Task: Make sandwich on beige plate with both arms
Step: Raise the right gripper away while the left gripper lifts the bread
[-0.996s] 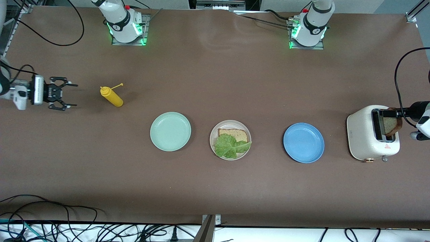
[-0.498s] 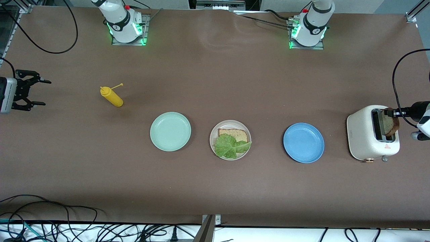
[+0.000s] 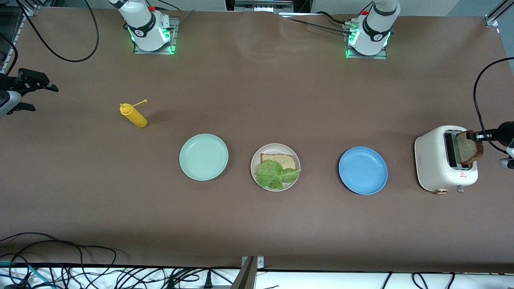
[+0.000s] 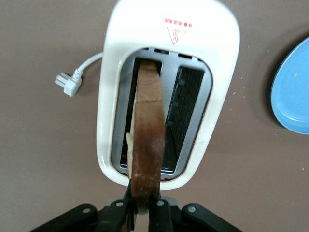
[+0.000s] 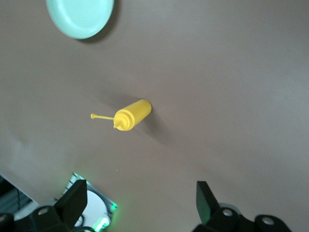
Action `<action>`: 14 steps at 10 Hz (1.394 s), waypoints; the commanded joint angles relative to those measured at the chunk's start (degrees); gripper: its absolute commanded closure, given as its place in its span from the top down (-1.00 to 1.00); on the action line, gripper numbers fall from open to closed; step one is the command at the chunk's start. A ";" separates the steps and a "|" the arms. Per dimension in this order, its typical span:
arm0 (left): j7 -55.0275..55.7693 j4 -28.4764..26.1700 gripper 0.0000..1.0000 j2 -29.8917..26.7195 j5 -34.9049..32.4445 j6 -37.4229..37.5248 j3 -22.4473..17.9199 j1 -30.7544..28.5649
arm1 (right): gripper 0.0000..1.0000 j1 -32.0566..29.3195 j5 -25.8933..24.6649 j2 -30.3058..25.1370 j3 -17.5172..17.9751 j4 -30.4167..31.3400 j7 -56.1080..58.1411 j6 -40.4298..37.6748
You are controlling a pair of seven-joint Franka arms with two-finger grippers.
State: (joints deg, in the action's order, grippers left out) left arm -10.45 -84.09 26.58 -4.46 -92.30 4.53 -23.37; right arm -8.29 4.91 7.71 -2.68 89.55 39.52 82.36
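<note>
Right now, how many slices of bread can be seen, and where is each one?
2. One bread slice lies on the beige plate, partly under the lettuce leaf. The other slice is held by the left tool above the toaster slot. More could be hidden inside.

A brown table (image 3: pixel 257 92) is carrying a yellow squeeze bottle (image 3: pixel 134 115), a mint-green plate (image 3: pixel 203 157), a beige plate (image 3: pixel 255 158), a blue plate (image 3: pixel 363 170) and a white toaster (image 3: pixel 435 164), its plug (image 4: pixel 67 83) lying loose beside it.
</note>
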 commanded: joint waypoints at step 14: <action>3.41 10.09 -1.00 -6.45 2.78 13.72 1.44 10.81 | 1.00 5.48 -7.64 -6.39 2.24 -1.92 -46.37 7.20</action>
State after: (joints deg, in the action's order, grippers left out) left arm -7.10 -74.38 20.51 -3.91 -79.97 6.20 -12.17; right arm -3.48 -3.33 1.64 0.25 87.68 -6.64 88.94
